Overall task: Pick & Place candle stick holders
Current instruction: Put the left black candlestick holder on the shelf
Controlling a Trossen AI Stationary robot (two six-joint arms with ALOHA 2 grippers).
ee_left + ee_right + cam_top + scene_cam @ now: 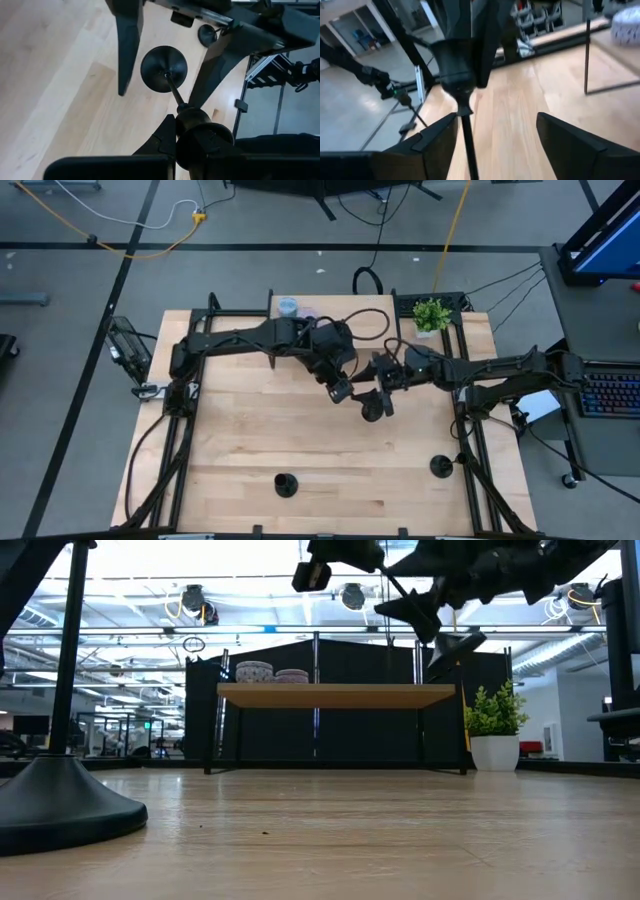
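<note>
One black candle stick holder (164, 69) hangs in the air over the middle of the table. My left gripper (190, 137) is shut on it. My right gripper (495, 125) comes in level from the table's right and is open. Its fingers stand on either side of the holder's stem (467, 142), with a gap showing on each side. In the high view the two grippers meet at the held holder (372, 408). Two more holders stand on their disc bases near the front edge, one left of centre (286, 484) and one at the right (440, 466). My left gripper pinches the holder's cup end (197, 122) between its two fingers, which slant down from the table's left. The holder is lifted clear of the table. Its stem runs on past the fingertips, and the disc base (164, 69) is at the far, lower end.
A low wooden shelf (335, 695) stands at the far edge with round tins (255, 670) on top. A potted plant (432, 315) sits at the far right. The front-left holder looms close in the low view (60, 795). Bare tabletop lies below the grippers.
</note>
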